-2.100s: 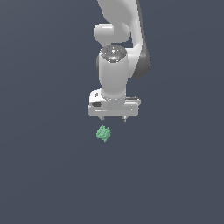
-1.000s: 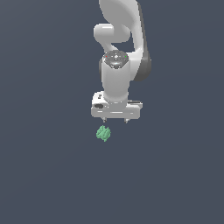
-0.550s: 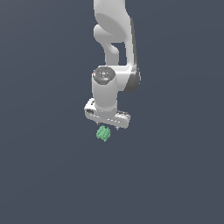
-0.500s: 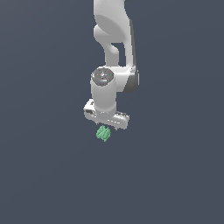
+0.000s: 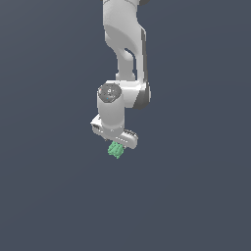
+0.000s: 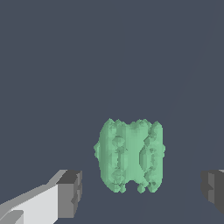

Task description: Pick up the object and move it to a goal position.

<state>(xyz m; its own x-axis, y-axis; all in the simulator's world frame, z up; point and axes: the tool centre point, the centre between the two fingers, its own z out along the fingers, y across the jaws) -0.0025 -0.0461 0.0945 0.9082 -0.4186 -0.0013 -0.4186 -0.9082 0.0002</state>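
While the end effector [image 6: 140, 190] gapes (untouching), the object [image 6: 130, 155] sits between its fingers.

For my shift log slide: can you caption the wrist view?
Open gripper straddles the mint-green ridged object, fingers clear on both sides, not yet closed.

Plain dark grey-blue ground [image 5: 54, 196], mint-green ridged blob [image 5: 115, 150] on it

Glossy white arm [image 5: 122, 44], grey-tipped pincer [image 6: 140, 192]
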